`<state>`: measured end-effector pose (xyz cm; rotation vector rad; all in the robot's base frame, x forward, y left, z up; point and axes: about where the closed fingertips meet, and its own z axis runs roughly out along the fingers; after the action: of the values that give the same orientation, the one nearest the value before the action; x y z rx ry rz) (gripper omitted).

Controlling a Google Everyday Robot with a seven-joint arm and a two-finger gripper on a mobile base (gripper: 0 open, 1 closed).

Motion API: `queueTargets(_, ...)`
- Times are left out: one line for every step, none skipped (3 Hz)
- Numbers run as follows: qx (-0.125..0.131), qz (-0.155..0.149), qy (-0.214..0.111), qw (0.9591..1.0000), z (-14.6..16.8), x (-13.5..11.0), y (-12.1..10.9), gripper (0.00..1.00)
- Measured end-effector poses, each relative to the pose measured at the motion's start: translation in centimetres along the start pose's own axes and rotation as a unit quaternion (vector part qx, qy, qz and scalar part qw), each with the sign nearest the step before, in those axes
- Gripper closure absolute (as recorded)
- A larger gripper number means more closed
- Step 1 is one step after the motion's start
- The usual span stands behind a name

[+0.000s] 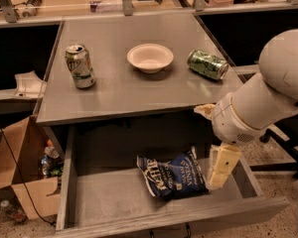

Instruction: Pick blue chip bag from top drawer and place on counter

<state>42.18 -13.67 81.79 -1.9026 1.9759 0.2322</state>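
Blue chip bag (173, 178) pickup starts at your gripper (222, 166). It hangs pointing down inside the top drawer (104, 197), just beside the bag's right edge. It is wide open, and it seems to have hold of nothing. The bag lies crinkled on the drawer bottom, right of middle. To reach it well, shift left until you're centred over the bag, then come down on a raised fold (foil slips, so bite the crumpled part). Lift clear of the counter (119, 90) edge overhead. For the set-down, aim in front of the white bowl (150, 57), between the upright can (80, 66) and the tipped can (207, 64).
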Motion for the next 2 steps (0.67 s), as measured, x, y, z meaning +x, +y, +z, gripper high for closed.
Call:
queueTargets(-0.021, 0.006, -0.007, 0.9997, 2.39, 0.53, 0.13, 0.00)
queueTargets(-0.021, 0.006, -0.007, 0.9997, 2.40, 0.54, 0.13, 0.00)
